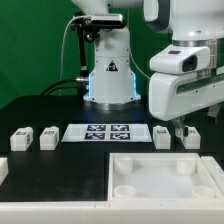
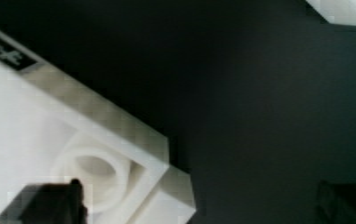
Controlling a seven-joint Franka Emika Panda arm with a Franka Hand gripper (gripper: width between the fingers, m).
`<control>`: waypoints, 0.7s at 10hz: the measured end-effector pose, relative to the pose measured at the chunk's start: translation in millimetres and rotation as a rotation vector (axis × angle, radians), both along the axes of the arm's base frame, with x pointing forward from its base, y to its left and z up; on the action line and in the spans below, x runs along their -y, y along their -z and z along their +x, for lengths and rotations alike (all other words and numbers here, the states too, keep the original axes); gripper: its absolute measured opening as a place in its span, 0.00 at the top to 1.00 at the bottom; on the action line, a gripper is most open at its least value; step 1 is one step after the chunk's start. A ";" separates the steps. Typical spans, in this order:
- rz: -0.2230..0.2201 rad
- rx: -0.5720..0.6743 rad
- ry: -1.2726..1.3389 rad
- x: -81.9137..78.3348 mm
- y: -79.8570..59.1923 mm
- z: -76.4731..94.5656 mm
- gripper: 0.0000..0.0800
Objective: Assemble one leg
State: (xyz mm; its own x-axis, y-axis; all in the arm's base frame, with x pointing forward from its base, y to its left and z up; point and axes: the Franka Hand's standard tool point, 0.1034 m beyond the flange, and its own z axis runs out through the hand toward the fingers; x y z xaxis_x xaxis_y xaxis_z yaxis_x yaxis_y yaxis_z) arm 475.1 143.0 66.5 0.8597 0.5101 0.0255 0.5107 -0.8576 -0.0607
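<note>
Several small white legs with tags lie in a row on the black table: two at the exterior view's left (image 1: 20, 140) (image 1: 47, 138) and two at its right (image 1: 162, 135) (image 1: 190, 137). My gripper (image 1: 180, 127) hangs just above the table near the rightmost leg, holding nothing. In the wrist view the gripper (image 2: 201, 205) is open, with dark fingers (image 2: 47, 205) at both sides and bare black table between them. A corner of the large white tray-like part (image 2: 130, 150), with a round socket, lies beside one finger.
The marker board (image 1: 108, 132) lies in the middle of the row. The white tray-like part (image 1: 150, 161) fills the front right. Another white part (image 1: 3, 170) is at the front left edge. A small white piece (image 2: 344, 8) shows at the wrist view's edge.
</note>
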 end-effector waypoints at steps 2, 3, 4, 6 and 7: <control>0.013 -0.030 0.324 -10.3 5.7 -11.1 0.19; 0.012 -0.056 0.459 -20.0 9.7 -23.4 0.19; 0.017 -0.065 0.508 -24.7 8.6 -25.5 0.19; 0.005 -0.101 0.514 -24.6 7.9 -28.9 0.19; -0.007 -0.129 0.508 -23.7 8.4 -29.5 0.19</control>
